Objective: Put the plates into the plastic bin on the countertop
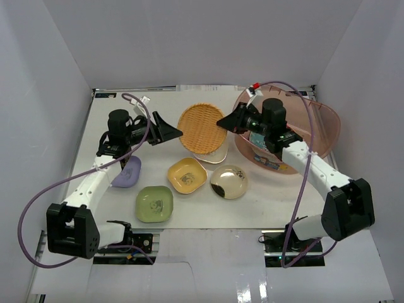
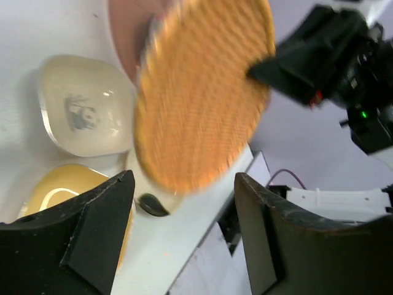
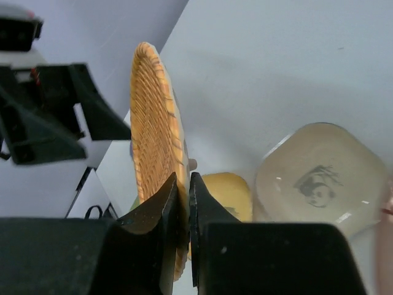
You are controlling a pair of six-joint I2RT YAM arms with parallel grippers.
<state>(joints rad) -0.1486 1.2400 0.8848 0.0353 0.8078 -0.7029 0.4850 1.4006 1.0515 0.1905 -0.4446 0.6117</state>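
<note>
Top view: the orange woven plate (image 1: 202,128) is hanging on edge above the countertop (image 1: 278,197), just beside the plastic bin (image 1: 328,129). Left wrist: the left gripper (image 2: 184,184) is gaping wide, off it. Right wrist: the right gripper (image 3: 183,184) is pinching its rim. It's probably light and stiff with a grippy weave, so the rim's the spot.

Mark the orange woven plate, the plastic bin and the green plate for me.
orange woven plate (image 1: 201,128): top view, its centre.
plastic bin (image 1: 320,118): top view, bare right wall.
green plate (image 1: 154,204): top view, its centre.
</note>
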